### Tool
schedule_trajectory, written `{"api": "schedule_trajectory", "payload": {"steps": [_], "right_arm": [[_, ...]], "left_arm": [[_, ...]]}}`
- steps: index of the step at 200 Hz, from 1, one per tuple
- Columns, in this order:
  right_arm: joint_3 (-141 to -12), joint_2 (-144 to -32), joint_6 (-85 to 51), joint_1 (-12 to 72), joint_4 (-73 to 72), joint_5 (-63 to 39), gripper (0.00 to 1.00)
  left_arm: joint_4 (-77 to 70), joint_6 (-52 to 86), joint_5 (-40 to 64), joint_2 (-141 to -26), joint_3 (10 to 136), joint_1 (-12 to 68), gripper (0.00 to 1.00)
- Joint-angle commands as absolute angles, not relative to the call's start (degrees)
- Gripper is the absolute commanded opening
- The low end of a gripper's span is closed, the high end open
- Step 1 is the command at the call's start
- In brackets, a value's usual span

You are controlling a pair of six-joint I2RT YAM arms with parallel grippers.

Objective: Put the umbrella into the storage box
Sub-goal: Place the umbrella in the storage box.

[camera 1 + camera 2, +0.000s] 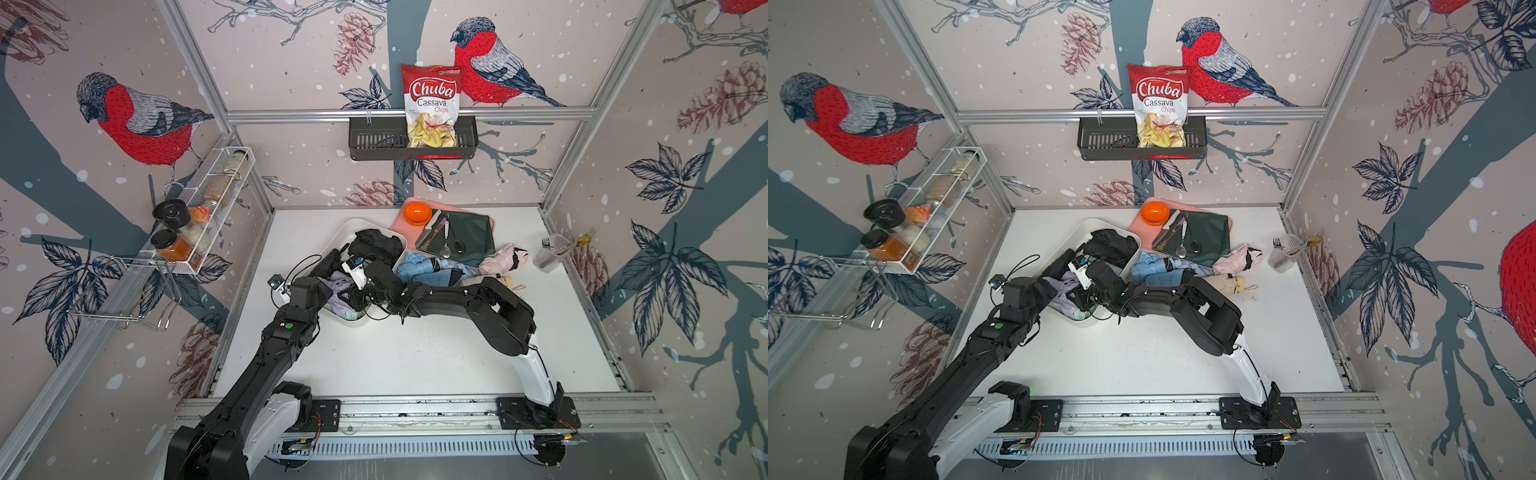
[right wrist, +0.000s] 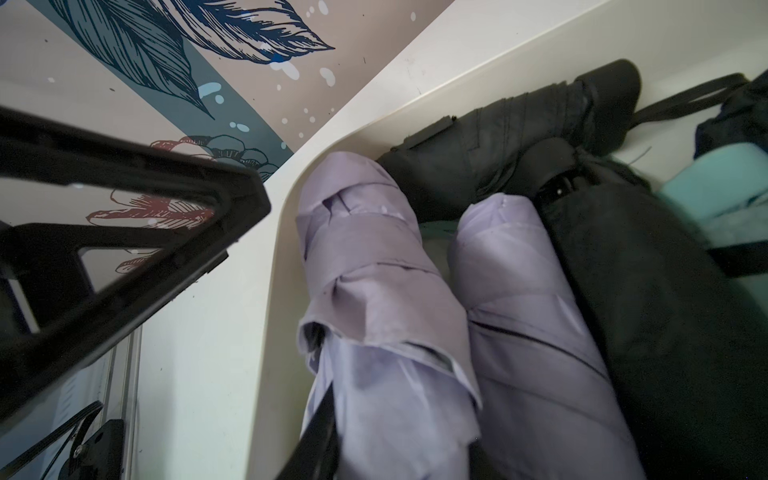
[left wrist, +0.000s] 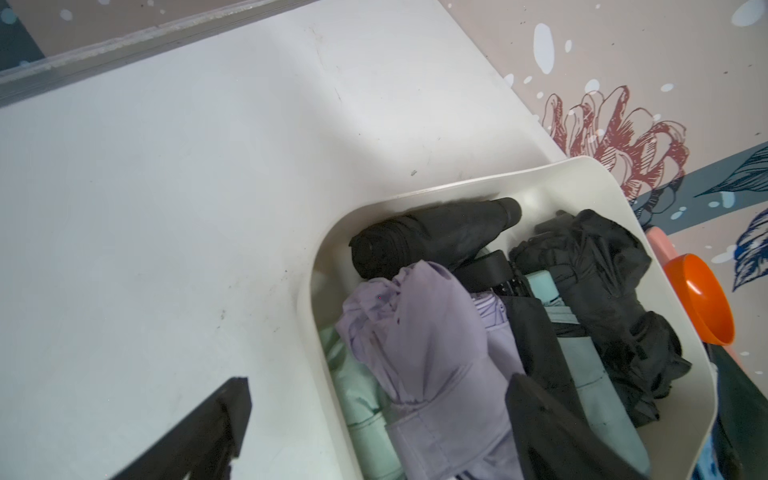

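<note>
Scanning from the left wall: one wire spice rack [image 1: 198, 261] with two black-lidded jars [image 1: 170, 212] at its near end, seen in both top views and in neither wrist view. Next, the left gripper [image 3: 380, 386]: jaws spread wide, holding nothing. Its wrist view shows one finger over the bare worktop [image 3: 166, 208] and the other inside the storage box [image 3: 309, 291], so the jaws straddle the box's end wall; the top views hide this under the arm. The storage box sits left of centre on the worktop. Contents counted in the left wrist view: one rolled black umbrella [image 3: 432, 237] along the wall, another in the middle, one loose black umbrella [image 3: 602, 282], two mint umbrellas, one lilac umbrella [image 3: 436, 332] on top. Then the right gripper [image 2: 386, 436]: jaws narrow, closed on the lilac umbrella, which lies inside the box. One finger shows on each side of the fabric. The right wrist view alone shows two lilac lobes side by side; cannot tell whether one umbrella or two. Just right of the box, on the worktop, three more: a blue umbrella [image 1: 419, 266], a pink umbrella [image 1: 503, 259], a beige umbrella [image 1: 1235, 284]. Behind them, one pink tray [image 1: 400, 229] carrying one orange bowl [image 1: 417, 212], one green cloth [image 1: 473, 232] and two spoons [image 1: 445, 249]. Far right: one clear cup [image 1: 552, 253] of forks.
</note>
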State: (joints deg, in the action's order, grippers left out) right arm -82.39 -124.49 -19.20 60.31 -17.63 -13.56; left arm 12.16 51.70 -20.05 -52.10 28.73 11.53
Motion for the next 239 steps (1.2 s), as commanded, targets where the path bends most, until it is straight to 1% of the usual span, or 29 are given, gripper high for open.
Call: {"api": "schedule_trajectory", "payload": {"steps": [1, 30, 72, 127, 166, 179, 189, 203, 204, 209, 224, 231, 239], "right_arm": [[-81.7, -124.7, -17.6, 60.6, -12.2, -13.7, 0.31], [-81.6, -124.7, -17.6, 60.6, -12.5, -14.1, 0.31], [-81.7, -125.0, -17.6, 60.6, -12.6, -14.6, 0.31], [-82.1, -125.4, -17.3, 60.7, -12.6, -15.0, 0.32], [-82.3, -125.4, -16.9, 61.2, -12.2, -15.1, 0.32], [-82.4, -125.3, -17.0, 61.2, -12.0, -15.1, 0.35], [-82.4, -124.9, -17.3, 61.2, -11.9, -14.8, 0.4], [-82.4, -124.3, -17.6, 61.0, -11.6, -14.7, 0.5], [-82.4, -124.2, -17.6, 61.0, -11.6, -14.7, 0.52], [-82.4, -124.0, -17.6, 60.9, -11.6, -14.8, 0.56], [-82.3, -123.1, -17.8, 60.7, -11.6, -15.1, 0.66], [-82.4, -122.9, -17.8, 60.5, -11.5, -15.3, 0.69], [-82.4, -122.6, -17.8, 60.4, -11.5, -15.7, 0.71]], "left_arm": [[7.5, 51.4, -16.8, -51.9, 28.5, 11.1, 0.99], [6.1, 50.8, -14.0, -53.4, 28.7, 9.9, 1.0], [4.5, 50.9, -7.8, -56.1, 28.6, 6.2, 0.99], [2.3, 51.2, -4.1, -59.8, 28.1, 5.9, 0.99], [1.5, 51.0, -4.3, -61.8, 27.7, 5.9, 0.99], [1.8, 51.0, -4.5, -62.0, 27.5, 5.9, 0.99], [1.9, 51.0, -4.9, -62.1, 27.3, 5.9, 0.99], [2.3, 51.0, -5.4, -62.1, 26.8, 5.9, 0.99], [2.4, 51.0, -5.4, -62.1, 26.7, 5.9, 0.99], [2.5, 51.0, -5.5, -62.0, 26.5, 5.9, 0.99], [2.5, 51.2, -5.9, -62.0, 25.9, 5.9, 0.99], [2.6, 51.3, -6.1, -62.0, 25.7, 5.9, 0.99], [2.6, 51.3, -6.3, -62.1, 25.4, 5.9, 0.99]]}}
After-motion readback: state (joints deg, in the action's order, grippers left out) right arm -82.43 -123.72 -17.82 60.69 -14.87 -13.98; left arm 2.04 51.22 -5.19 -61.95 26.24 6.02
